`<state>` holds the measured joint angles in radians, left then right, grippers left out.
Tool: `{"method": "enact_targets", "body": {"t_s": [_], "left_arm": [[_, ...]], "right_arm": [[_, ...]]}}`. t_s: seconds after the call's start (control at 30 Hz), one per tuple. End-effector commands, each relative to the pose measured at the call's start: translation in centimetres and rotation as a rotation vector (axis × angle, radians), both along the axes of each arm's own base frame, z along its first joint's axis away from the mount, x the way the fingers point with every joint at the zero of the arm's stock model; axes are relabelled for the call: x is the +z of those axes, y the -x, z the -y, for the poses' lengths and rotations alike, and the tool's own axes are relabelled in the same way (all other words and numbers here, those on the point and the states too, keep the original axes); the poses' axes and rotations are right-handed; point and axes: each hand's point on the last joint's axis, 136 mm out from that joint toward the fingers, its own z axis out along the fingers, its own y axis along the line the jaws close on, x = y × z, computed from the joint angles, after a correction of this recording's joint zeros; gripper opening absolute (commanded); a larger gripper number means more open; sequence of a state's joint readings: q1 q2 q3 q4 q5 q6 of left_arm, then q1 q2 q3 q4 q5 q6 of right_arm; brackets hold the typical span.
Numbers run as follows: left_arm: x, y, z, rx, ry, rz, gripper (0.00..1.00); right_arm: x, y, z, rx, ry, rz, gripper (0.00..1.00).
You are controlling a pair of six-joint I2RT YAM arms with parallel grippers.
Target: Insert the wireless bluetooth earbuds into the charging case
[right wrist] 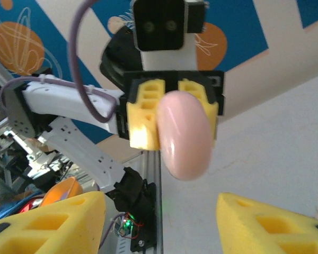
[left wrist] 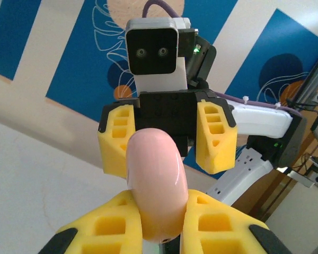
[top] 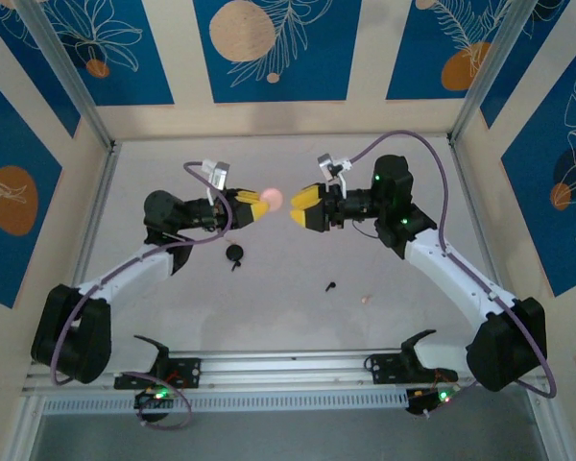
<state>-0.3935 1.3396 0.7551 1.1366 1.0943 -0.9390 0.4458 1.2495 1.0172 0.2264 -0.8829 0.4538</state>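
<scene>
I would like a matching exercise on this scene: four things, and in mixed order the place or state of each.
Things: 1 pink case; 2 black earbud; 3 pink earbud; 4 right gripper.
States: A open, facing the case; B on the table, nearest the right arm; C clamped in the left gripper; D on the table, between black disc and pink earbud.
Pairs: 1-C, 2-D, 3-B, 4-A.

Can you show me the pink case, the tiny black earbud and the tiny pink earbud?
pink case (left wrist: 156, 185): left wrist view, middle of its shiny rounded side.
black earbud (top: 330, 285): top view, middle of the bud.
pink earbud (top: 367, 299): top view, middle of the bud.
</scene>
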Motion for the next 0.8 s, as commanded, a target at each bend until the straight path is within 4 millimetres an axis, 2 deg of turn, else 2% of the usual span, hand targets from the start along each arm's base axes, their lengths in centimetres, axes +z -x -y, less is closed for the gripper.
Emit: {"method": "enact_targets", "body": {"t_s": [0.0,0.23,0.53,0.77], "left_arm": [[1.7,2.0,-0.2,-0.076,0.063,0.071,0.13],[1.9,2.5,-0.1,-0.096,0.059,0.083,0.13],[2.4,3.1,-0.3,-0.092,0.069,0.107,0.13],[2.8,3.3,-0.4,-0.089,0.074,0.116,0.13]], "right_arm": [[2.1,1.1,-0.4,0.087,-0.031,0.046,0.56],[3.0,0.4,-1.4,0.115,-0.028,0.053,0.54],[3.1,0.1,-2.6,0.161,-0.016,0.049,0.5],[2.9,0.3,-3.2,0.188,-0.007,0.049,0.28]]}}
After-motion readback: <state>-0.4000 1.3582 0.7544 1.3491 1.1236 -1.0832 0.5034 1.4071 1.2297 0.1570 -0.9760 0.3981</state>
